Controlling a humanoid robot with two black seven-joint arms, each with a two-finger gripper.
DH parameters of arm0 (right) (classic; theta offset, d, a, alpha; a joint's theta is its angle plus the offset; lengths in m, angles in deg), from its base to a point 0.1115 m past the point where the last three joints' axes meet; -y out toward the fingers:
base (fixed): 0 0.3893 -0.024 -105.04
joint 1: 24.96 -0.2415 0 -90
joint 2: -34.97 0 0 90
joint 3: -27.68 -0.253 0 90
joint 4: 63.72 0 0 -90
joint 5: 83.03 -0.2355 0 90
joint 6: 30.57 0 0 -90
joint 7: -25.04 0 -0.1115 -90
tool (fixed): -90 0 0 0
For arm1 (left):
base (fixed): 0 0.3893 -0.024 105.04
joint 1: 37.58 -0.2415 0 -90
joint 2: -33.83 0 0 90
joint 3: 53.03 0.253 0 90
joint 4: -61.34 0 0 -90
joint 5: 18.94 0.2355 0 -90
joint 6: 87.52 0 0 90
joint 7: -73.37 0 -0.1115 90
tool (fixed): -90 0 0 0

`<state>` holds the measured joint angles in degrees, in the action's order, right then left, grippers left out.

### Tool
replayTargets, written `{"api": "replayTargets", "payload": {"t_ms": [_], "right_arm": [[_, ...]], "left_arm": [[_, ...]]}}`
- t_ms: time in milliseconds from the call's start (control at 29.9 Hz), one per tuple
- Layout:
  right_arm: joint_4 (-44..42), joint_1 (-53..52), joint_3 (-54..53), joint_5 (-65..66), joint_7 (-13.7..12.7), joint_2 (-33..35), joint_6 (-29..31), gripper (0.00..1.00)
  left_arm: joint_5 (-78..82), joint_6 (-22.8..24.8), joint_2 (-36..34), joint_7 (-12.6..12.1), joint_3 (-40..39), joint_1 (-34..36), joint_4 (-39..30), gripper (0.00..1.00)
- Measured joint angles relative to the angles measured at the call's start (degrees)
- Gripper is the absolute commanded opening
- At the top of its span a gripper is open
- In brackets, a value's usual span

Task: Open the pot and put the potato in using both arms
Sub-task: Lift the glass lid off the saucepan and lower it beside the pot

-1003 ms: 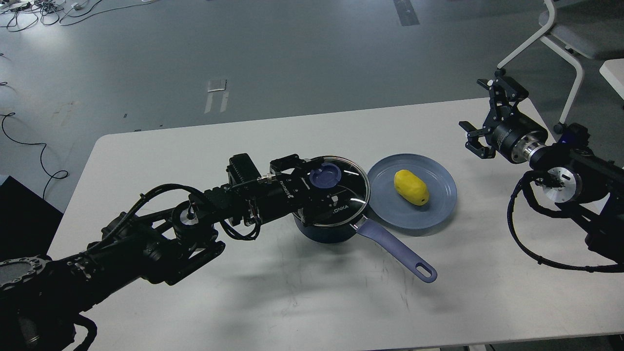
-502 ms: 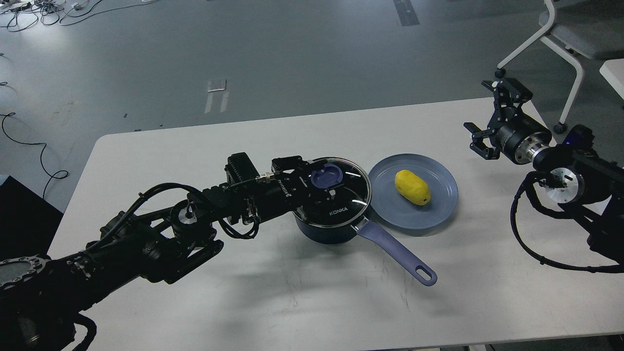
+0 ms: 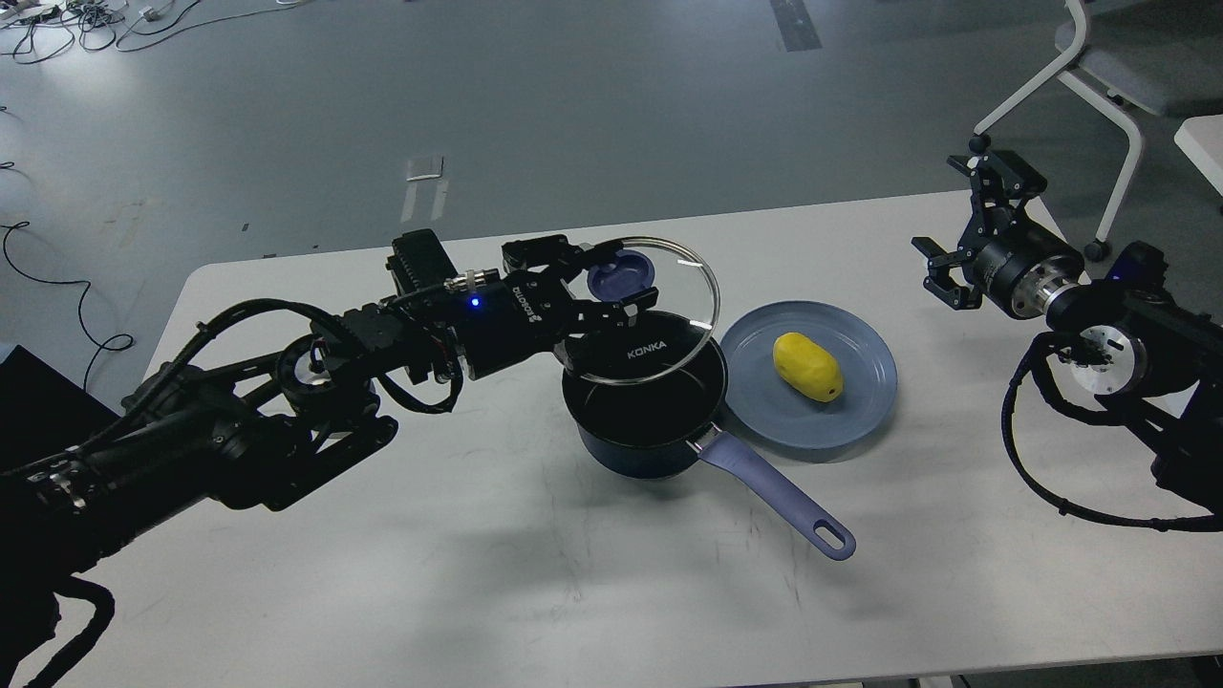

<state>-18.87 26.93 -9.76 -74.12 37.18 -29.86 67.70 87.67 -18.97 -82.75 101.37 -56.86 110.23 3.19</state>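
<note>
**Head view: lid raised off the pot, potato waiting on the plate**

Head view shows the left gripper (image 3: 597, 287) closed on the blue knob (image 3: 621, 277) of the glass lid (image 3: 659, 330); one finger is on each side of the knob and the lid hangs tilted above the pot (image 3: 642, 430). The pot is uncovered, its black inside visible, and it stands on the white table (image 3: 478, 573) with its long handle (image 3: 779, 492) pointing toward the near right. The potato (image 3: 807, 367) lies on the blue plate (image 3: 860, 420), which is just beside the pot on the right. The right gripper (image 3: 965, 229) is well apart from the potato, above the far right table edge, with its fingers spread wide and holding nothing.

What could go wrong, as I judge it: the hold is only on a small round knob, so the tilted lid may swing or slip out and fall on the pot rim. The lid also hangs over part of the opening; if it is not moved aside, the right arm may hit it when bringing the potato. The oval potato may roll on the plate when the fingers close.

Count: one pot, one lid, one potato, one plate, two arms.
</note>
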Motion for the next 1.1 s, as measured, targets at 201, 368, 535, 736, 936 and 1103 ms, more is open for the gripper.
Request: {"api": "replayTargets", "payload": {"t_ms": [201, 368, 535, 736, 936, 1103], "right_arm": [[0.1, 0.0, 0.0, 0.0, 0.1, -0.1, 0.0, 1.00], [0.1, 0.2, 0.0, 0.0, 0.1, -0.4, 0.0, 1.00], [0.0, 0.3, 0.1, 0.1, 0.1, -0.5, -0.1, 1.00], [0.0, 0.0, 1.6, 0.1, 0.1, -0.5, -0.1, 1.00], [0.0, -0.3, 3.3, 0.1, 0.3, -0.5, -0.6, 1.00], [0.1, -0.4, 3.3, 0.1, 0.4, -0.6, -0.6, 1.00]], "left_arm": [[-0.2, -0.5, -8.0, 0.0, 0.1, -1.3, 1.2, 0.49], [-0.2, -2.2, -10.7, 0.0, 0.2, -7.4, 4.3, 0.49], [-0.2, -5.4, -11.6, 0.0, 0.2, -13.6, 6.2, 0.49], [-3.9, -6.5, -10.7, 0.0, 0.1, -17.9, 9.9, 0.49], [-5.7, -6.6, -7.9, 0.0, 0.1, -19.3, 13.3, 0.51], [-6.1, -6.6, -7.1, 0.0, 0.1, -20.8, 14.4, 0.53]]}}
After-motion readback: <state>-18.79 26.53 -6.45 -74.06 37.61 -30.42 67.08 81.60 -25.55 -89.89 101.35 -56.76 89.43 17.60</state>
